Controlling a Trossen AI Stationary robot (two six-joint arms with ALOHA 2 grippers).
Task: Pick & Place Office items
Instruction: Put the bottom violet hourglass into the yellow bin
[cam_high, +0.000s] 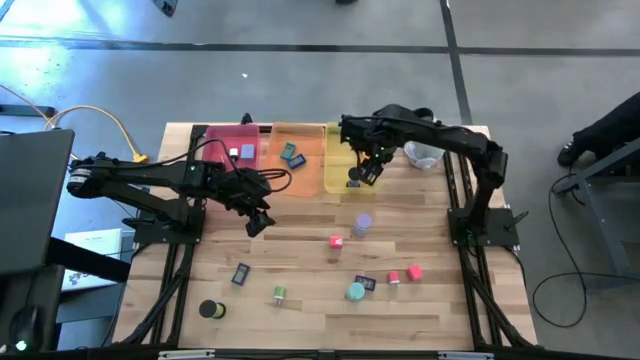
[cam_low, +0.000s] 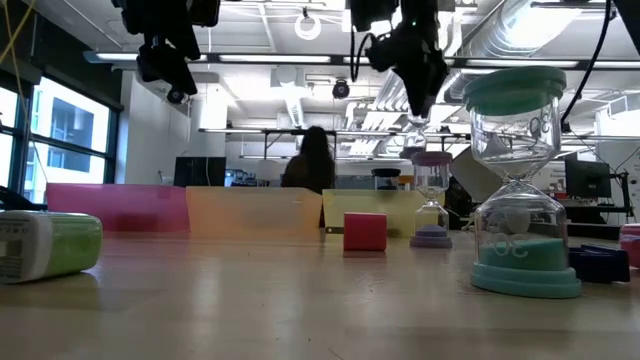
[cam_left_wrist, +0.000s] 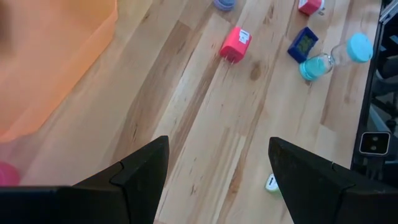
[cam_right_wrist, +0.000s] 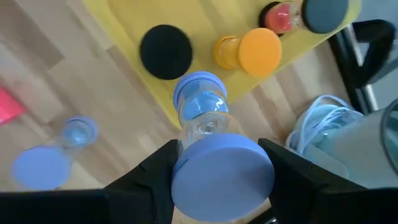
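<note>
My right gripper (cam_right_wrist: 221, 186) hangs over the near edge of the yellow tray (cam_high: 336, 172), shut on a blue sand timer (cam_right_wrist: 202, 118). In that tray lie a black-capped timer (cam_right_wrist: 165, 51), an orange one (cam_right_wrist: 254, 50) and a red one (cam_right_wrist: 283, 17). My left gripper (cam_left_wrist: 217, 168) is open with nothing between its fingers, above bare wood near the orange tray (cam_high: 300, 150). Loose on the table are a purple timer (cam_high: 361, 224), a pink cube (cam_high: 336, 241), a teal timer (cam_high: 356, 291) and a dark blue rectangle (cam_high: 365, 283). My right gripper pinches the blue timer's upper end cap (cam_right_wrist: 222, 177) between its two fingers, one on each side of the cap. The fingers come from above, pointing down. The timer hangs upright below them, lifted clear, with its lower cap (cam_right_wrist: 199, 87) over the yellow tray's near edge.
A pink tray (cam_high: 232, 145) stands left of the orange one. A clear plastic bin with a cable (cam_high: 423, 155) in it sits right of the yellow tray. Toward the near edge lie two red cubes (cam_high: 405, 274), a dark rectangle (cam_high: 241, 274), a green piece (cam_high: 279, 294) and a black cylinder (cam_high: 210, 309).
</note>
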